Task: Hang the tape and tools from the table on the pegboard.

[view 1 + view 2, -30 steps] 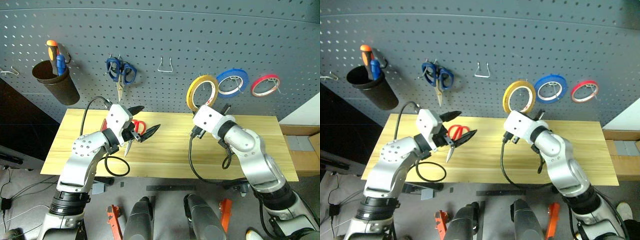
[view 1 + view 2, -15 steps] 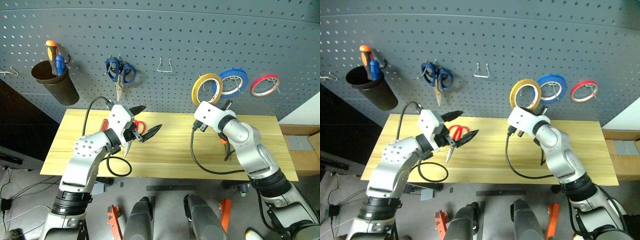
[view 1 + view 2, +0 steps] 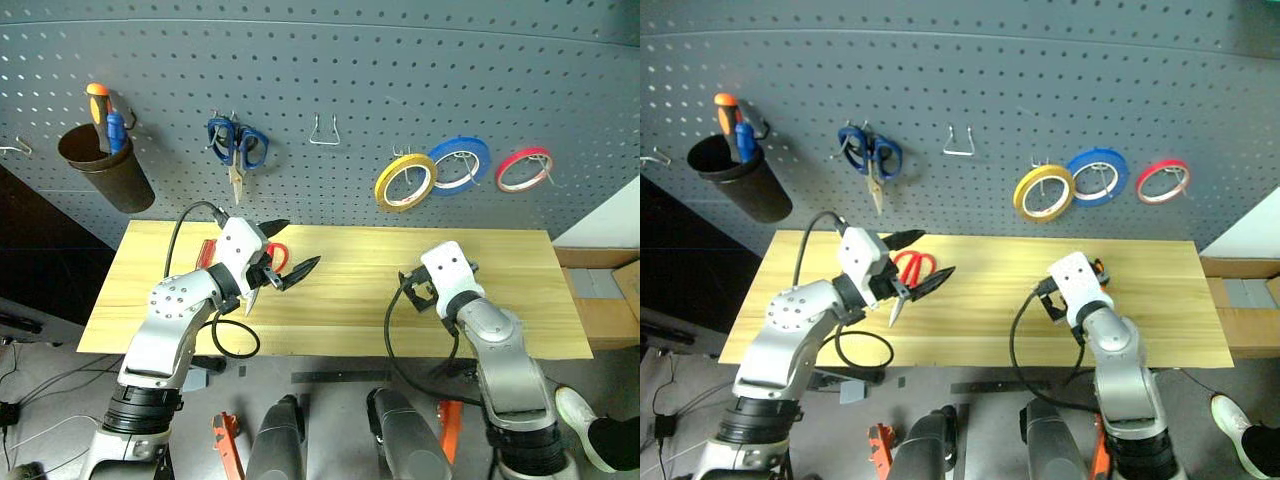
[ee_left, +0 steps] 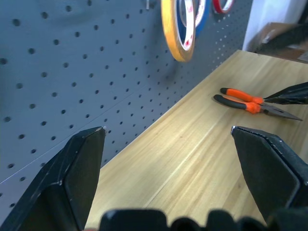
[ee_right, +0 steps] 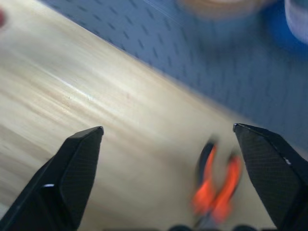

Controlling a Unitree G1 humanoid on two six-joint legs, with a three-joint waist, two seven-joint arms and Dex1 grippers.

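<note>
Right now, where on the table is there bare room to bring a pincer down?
The table is bare across its middle, between the left pincer over the red-handled scissors and the right pincer. Its left end is also bare, near the front edge. It is crowded at the scissors and around the pliers towards the right.

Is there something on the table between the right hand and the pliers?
Nothing visible. The right hand is open above bare table, and the pliers lie just ahead of it, near the pegboard.
</note>
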